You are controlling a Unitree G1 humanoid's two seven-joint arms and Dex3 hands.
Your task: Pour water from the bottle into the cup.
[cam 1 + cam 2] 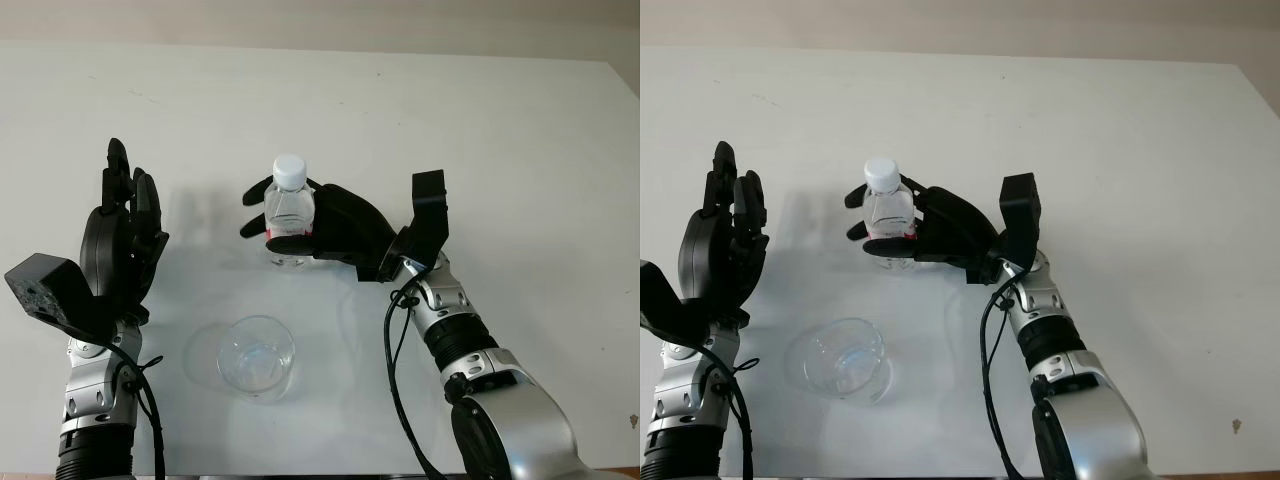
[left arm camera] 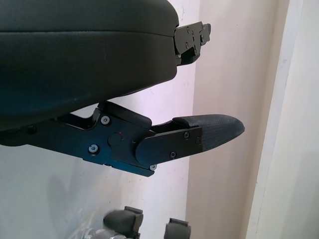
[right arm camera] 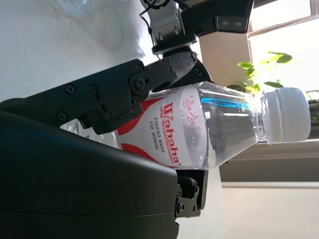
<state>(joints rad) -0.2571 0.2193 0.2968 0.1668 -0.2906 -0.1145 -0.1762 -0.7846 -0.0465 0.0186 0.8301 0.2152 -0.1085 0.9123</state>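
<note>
A clear water bottle (image 1: 290, 207) with a white cap and a red-and-white label stands upright near the middle of the white table. My right hand (image 1: 300, 225) is closing on the bottle, its black fingers (image 3: 149, 79) reaching around the label. In the right wrist view the bottle (image 3: 214, 124) shows its cap on. A clear glass cup (image 1: 256, 357) stands on the table nearer to me, slightly left of the bottle. My left hand (image 1: 125, 225) is open and raised at the left, apart from both cup and bottle.
The white table (image 1: 500, 150) stretches far behind and to the right of the bottle. A beige wall borders its far edge.
</note>
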